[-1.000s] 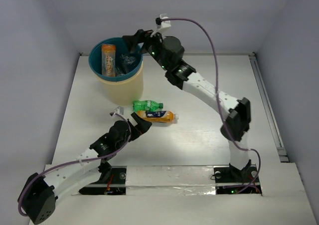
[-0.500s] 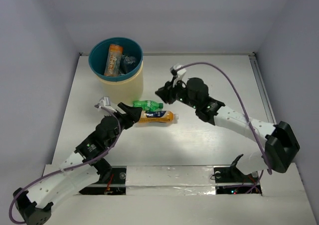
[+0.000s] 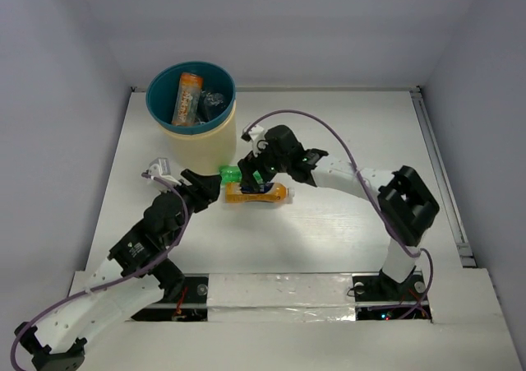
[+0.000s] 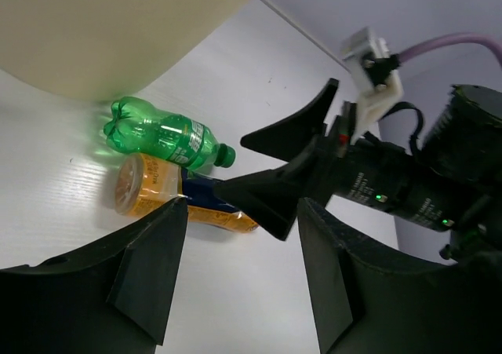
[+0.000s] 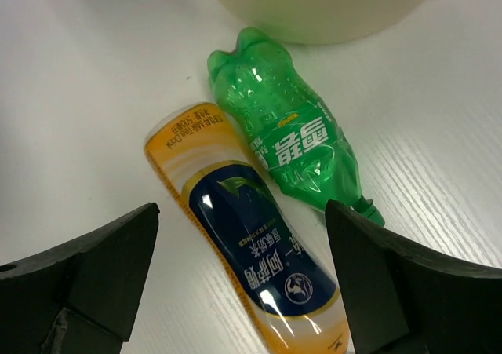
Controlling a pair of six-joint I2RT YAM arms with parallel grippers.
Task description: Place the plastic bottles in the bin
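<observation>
Just at five o'clock of the bin [image 3: 205,145], the green bottle [image 3: 231,173] and orange bottle [image 3: 267,193] lie side by side on the bench, long axes nine-to-three, the orange cap toward three. This looks like the pickup step. The right tool [image 5: 241,211] hovers wide above both, and the left tool [image 4: 241,209], parted and empty, faces the orange base. Next, one must descend and close across a body.

The bin's [image 5: 321,5] cream wall fills the top edge. The green bottle [image 5: 290,134] lies on the white table [image 5: 94,71], its base close to the bin and its cap pointing away from it. The orange bottle [image 5: 243,244], dark-labelled, lies alongside, farther from the bin. The right gripper [image 5: 239,213] hangs over both, jaws spread wide and empty.
</observation>
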